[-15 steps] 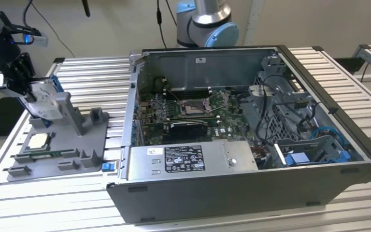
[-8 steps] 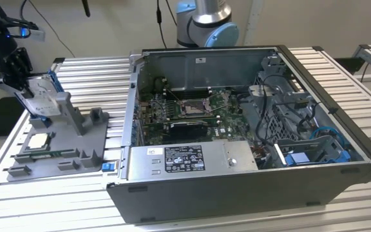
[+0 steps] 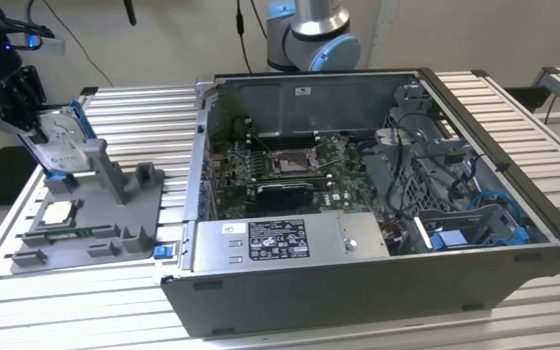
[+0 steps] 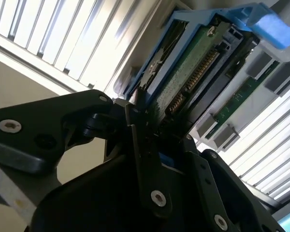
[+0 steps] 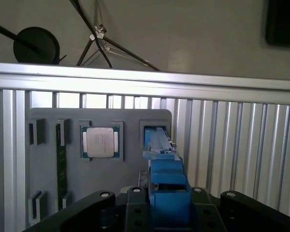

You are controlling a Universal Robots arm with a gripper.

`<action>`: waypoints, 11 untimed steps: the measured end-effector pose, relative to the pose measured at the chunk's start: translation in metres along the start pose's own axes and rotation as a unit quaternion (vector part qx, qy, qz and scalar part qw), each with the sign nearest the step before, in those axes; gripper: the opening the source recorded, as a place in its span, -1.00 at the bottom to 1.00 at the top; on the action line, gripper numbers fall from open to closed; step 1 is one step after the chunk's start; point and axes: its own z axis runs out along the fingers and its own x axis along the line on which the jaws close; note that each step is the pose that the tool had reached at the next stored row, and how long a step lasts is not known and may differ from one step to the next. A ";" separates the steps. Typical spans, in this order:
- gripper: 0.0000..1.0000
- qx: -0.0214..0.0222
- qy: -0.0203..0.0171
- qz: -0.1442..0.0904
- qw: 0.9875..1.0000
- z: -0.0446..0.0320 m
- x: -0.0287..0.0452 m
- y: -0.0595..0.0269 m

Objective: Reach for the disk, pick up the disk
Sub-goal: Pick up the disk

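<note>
Step in hand: the reach looks done and I am in the pick-up; I judge the disk is gripped but not yet carried away.
My hand: my gripper [image 3: 35, 130] sits in the upper left of the exterior view, fingers drawn narrow and clamped on the disk's edge.
Grip detail: in the first wrist view, at the bottom centre of the frame, the blue bracket [image 5: 166, 193] sits between my two black fingers [image 5: 135, 205].
The disk: the disk [image 3: 61, 142] hangs tilted in my hold in the upper left of the exterior view, label face showing, above the grey fixture tray [image 3: 95, 219].
Underside: in the second wrist view its green circuit board [image 4: 183, 82] runs up toward the upper right of the frame.
Lower end: close to the tray's upright posts [image 3: 114, 179]; I cannot tell whether it touches them or is free of its slot.
Neighbours: the processor chip [image 3: 58, 212] lies in its pocket at the lower left; the open computer case [image 3: 358, 292] stands well apart, across the centre and right.
What the move calls for: by my judgement, a firm squeeze on the bracket and a path that keeps the lower end off the posts and the chip.
</note>
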 end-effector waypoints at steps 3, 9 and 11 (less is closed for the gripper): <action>-1.00 0.000 0.000 0.000 1.000 -0.0030 -0.0002 0.0000; -1.00 0.000 0.000 0.000 1.000 -0.0105 -0.0007 -0.0002; -1.00 0.000 0.000 0.000 1.000 -0.0134 -0.0009 -0.0002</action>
